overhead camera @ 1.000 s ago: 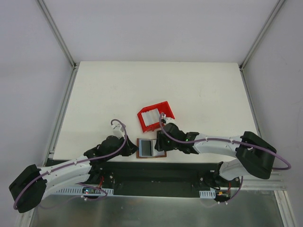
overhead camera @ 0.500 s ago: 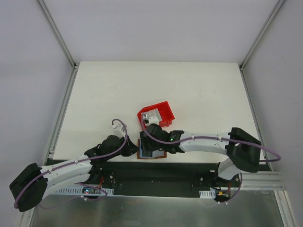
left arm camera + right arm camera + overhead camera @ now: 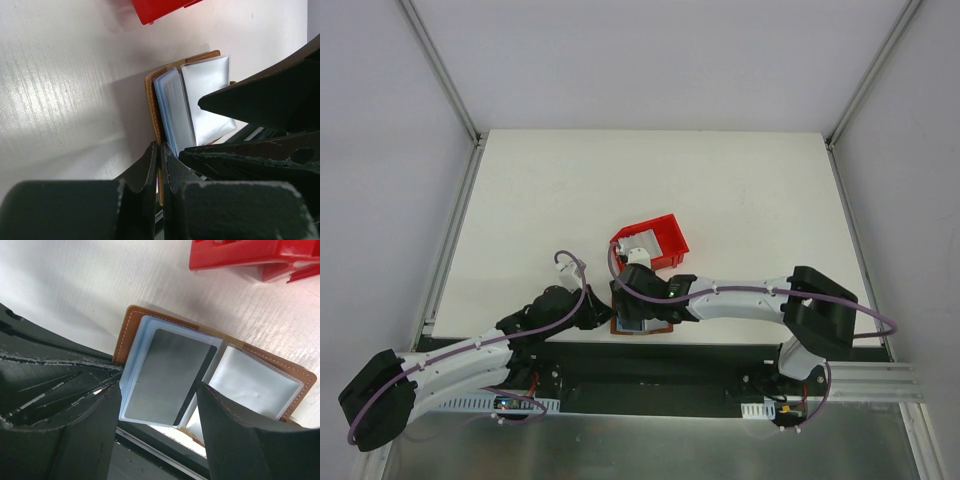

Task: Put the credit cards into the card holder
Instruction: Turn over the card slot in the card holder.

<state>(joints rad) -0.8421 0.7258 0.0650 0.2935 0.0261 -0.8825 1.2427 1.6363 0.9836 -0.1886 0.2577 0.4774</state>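
The brown card holder [image 3: 642, 326] lies open at the table's near edge, pale blue sleeves up [image 3: 260, 382]. A grey credit card [image 3: 167, 374] with a dark stripe lies flat on its left half; I cannot tell if it sits inside a sleeve. My right gripper [image 3: 160, 415] hovers open over that card, one finger either side of it [image 3: 628, 295]. My left gripper [image 3: 161, 160] is shut on the card holder's brown left edge [image 3: 154, 107], low beside it [image 3: 604, 318]. More pale credit cards [image 3: 638, 243] lie in the red tray.
The red open-topped tray [image 3: 670, 241] stands just beyond the card holder, close to the right wrist. The table's metal front rail [image 3: 650, 350] runs just in front of the card holder. Both forearms crowd the near edge.
The right gripper has swung left, from the card holder's right side to above it, and its jaws have spread wider. The left gripper has held its pinch.
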